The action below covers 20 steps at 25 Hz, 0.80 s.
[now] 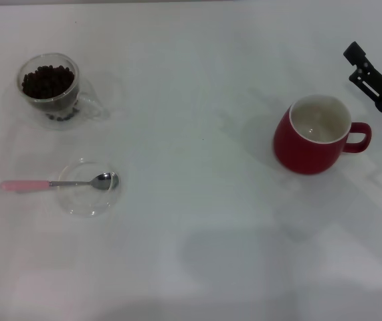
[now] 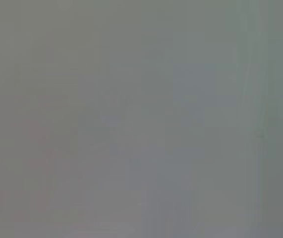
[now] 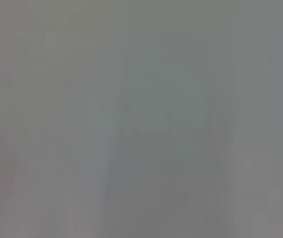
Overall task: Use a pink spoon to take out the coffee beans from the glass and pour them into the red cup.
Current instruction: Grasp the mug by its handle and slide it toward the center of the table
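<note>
Head view: pink spoon [image 1: 57, 183] lies flat at near left, silver bowl resting over the rim of a shallow clear dish [image 1: 87, 189], pink handle end sticking out leftward onto the white table [image 1: 191, 134]. Nothing grips it. Farther back at far left stands the glass [image 1: 51, 90], upright, handle toward the right, filled with coffee beans [image 1: 47, 81] heaped to just below the rim. Glass and dish are near each other but apart. Well to the right sits the red cup [image 1: 314, 135], upright, cream inside showing no beans, loop handle pointing right. Right gripper [image 1: 368, 67] hangs at the far right edge, beyond and right of the red cup, not touching it, holding nothing; two dark fingers show, standing wide open. Left gripper is out of sight in the head view. Both wrist views give only a blank grey field, no objects or fingers readable.
</note>
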{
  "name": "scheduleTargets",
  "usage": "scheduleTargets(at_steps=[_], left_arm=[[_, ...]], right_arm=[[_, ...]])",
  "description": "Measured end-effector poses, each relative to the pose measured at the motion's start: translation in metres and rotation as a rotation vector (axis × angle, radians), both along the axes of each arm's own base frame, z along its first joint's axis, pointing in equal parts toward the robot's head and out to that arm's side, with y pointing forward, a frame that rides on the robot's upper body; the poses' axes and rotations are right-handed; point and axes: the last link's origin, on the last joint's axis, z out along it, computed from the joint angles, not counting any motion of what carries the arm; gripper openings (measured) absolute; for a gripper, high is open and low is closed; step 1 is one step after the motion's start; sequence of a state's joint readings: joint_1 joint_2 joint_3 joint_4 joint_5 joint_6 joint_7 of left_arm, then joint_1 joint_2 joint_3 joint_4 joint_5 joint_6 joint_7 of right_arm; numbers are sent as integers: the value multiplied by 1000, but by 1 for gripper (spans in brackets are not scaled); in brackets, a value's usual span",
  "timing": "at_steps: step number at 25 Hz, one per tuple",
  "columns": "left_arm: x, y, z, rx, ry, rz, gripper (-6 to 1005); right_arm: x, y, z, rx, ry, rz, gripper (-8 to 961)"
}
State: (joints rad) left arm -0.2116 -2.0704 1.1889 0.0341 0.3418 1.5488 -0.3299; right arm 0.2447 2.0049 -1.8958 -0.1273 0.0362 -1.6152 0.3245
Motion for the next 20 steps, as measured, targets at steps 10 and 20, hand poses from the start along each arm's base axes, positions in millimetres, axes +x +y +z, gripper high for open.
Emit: scheduleTargets(at_steps=[10, 20], left_arm=[[4, 10, -4, -57, 23, -28, 889], [12, 20, -9, -56, 49, -47, 888]], right_arm=[[-2, 4, -1, -9, -3, 4, 864], [-4, 10, -2, -9, -11, 6, 857]])
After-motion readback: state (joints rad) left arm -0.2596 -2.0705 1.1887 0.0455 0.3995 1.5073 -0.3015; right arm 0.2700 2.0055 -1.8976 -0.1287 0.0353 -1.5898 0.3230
